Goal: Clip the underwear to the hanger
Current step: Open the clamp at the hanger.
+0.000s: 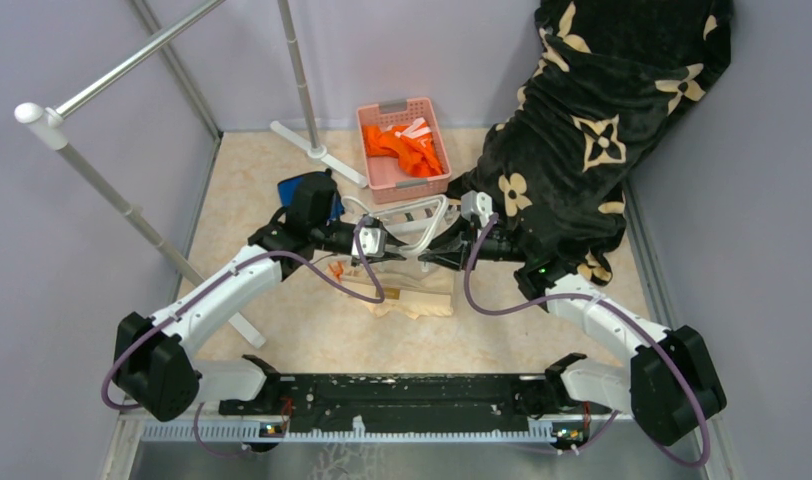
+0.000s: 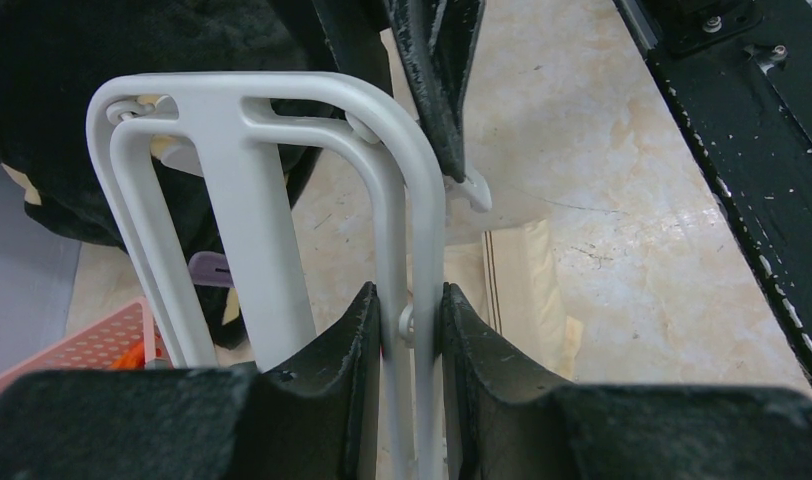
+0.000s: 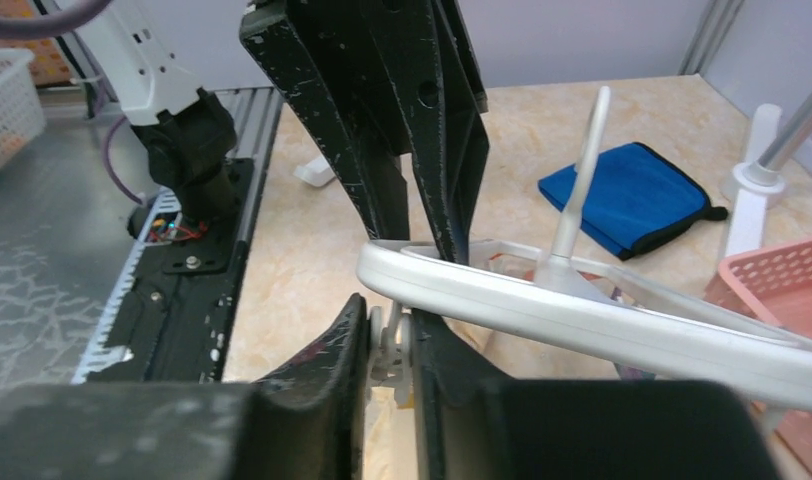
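From above, my left claw (image 1: 394, 246) and right claw (image 1: 437, 250) meet at the hanger (image 1: 422, 212), held high over the underwear (image 1: 422, 297) on the surface (image 1: 312, 335), too high for clips to reach it. Left wrist: left claw pinches a frame bar, steadying it. Right wrist: right claw is closed narrowly on a dangling clip (image 3: 390, 345), likely to squeeze it open.

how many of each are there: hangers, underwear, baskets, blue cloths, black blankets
hanger: 1
underwear: 1
baskets: 2
blue cloth: 1
black flowered blanket: 1
total: 6
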Action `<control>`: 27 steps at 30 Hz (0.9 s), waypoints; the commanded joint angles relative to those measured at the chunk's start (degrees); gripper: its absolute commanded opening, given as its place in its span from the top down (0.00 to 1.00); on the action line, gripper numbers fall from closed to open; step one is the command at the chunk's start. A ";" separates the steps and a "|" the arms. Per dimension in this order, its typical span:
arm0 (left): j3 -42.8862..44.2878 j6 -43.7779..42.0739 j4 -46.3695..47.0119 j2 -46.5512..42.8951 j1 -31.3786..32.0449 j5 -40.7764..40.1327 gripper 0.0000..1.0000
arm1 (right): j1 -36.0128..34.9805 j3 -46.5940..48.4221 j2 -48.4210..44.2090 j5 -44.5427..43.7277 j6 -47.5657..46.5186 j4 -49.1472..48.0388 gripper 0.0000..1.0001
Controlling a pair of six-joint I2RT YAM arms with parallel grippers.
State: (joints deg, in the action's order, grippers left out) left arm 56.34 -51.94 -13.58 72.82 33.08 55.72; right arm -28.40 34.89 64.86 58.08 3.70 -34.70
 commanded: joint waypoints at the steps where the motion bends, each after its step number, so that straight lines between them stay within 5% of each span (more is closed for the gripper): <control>1: 2.51 -2.06 2.77 -0.28 -0.21 2.06 1.00 | -0.69 -0.08 -1.98 -3.16 -0.60 -0.40 0.90; 3: 1.99 -0.57 4.20 -0.05 -0.21 1.95 1.00 | -0.69 -0.01 -2.23 -6.87 -1.51 2.82 1.00; 10: -0.13 6.50 14.74 4.03 -0.21 -0.91 0.90 | -0.25 1.80 1.68 -18.42 -6.53 13.12 1.00; 16: 4.23 6.01 15.15 10.98 -0.25 -1.61 0.88 | 3.09 3.07 8.41 -17.56 -6.01 11.69 1.00; 27: 2.43 7.77 17.90 13.81 -0.30 -3.06 0.55 | 4.50 3.37 16.42 -17.57 -1.96 6.27 1.00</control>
State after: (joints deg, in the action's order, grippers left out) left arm 57.52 -45.06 -2.22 87.92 32.14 49.04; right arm -24.08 36.60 79.42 41.67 -0.25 -24.93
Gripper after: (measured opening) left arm 0.406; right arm 0.064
